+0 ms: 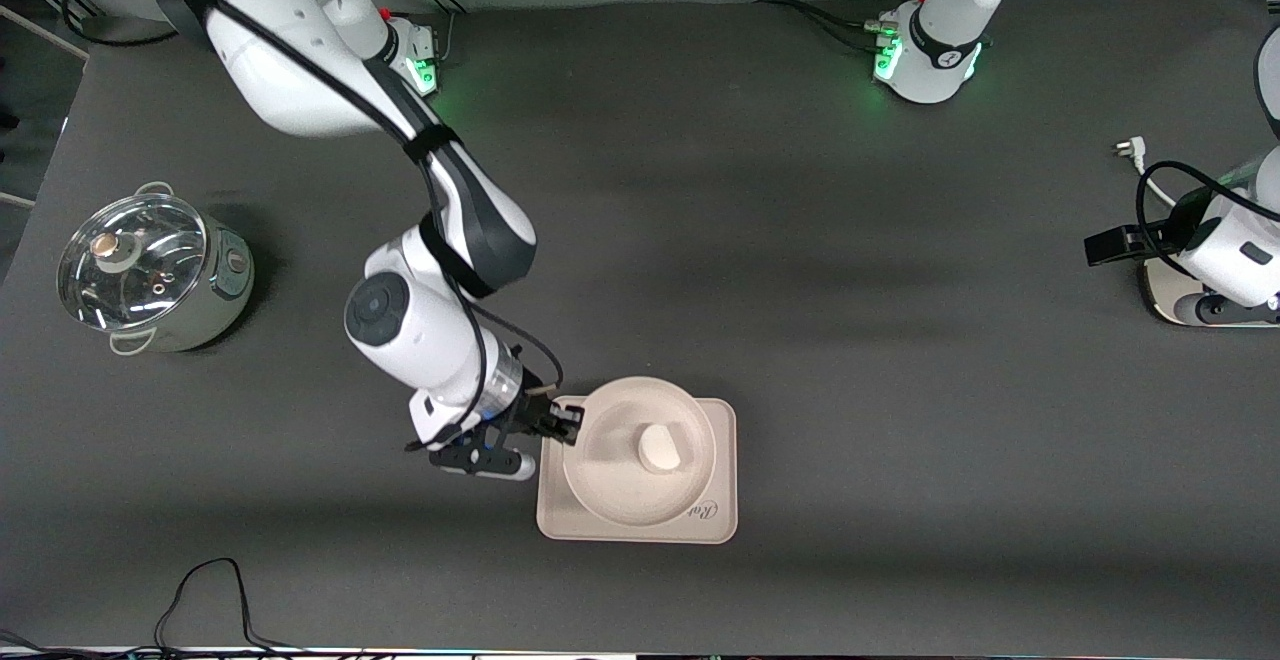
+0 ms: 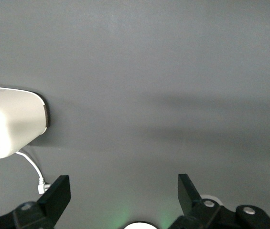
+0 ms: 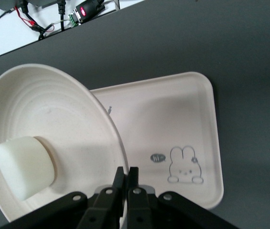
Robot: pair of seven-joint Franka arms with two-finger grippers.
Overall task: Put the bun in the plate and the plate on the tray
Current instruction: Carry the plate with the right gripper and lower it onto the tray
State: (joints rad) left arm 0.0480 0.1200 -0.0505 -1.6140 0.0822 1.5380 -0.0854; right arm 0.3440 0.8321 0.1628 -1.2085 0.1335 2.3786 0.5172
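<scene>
Dark grey tabletop [image 1: 800,270] fills the front view: the tray [image 1: 725,515] lies near the camera edge, the plate [image 1: 610,485] over it with the bun [image 1: 659,449] inside. At the plate's nine o'clock rim, the right gripper [image 1: 570,427] pinches it. A lidded pot [image 1: 150,275] stands toward the right arm's end. Left wrist view: the left gripper [image 2: 124,193] hangs spread wide over bare table near a white toaster [image 2: 10,121]; that arm waits. Right wrist view: fingers [image 3: 119,183] are clamped on the plate's rim, the plate tilted above the rabbit-printed tray.
</scene>
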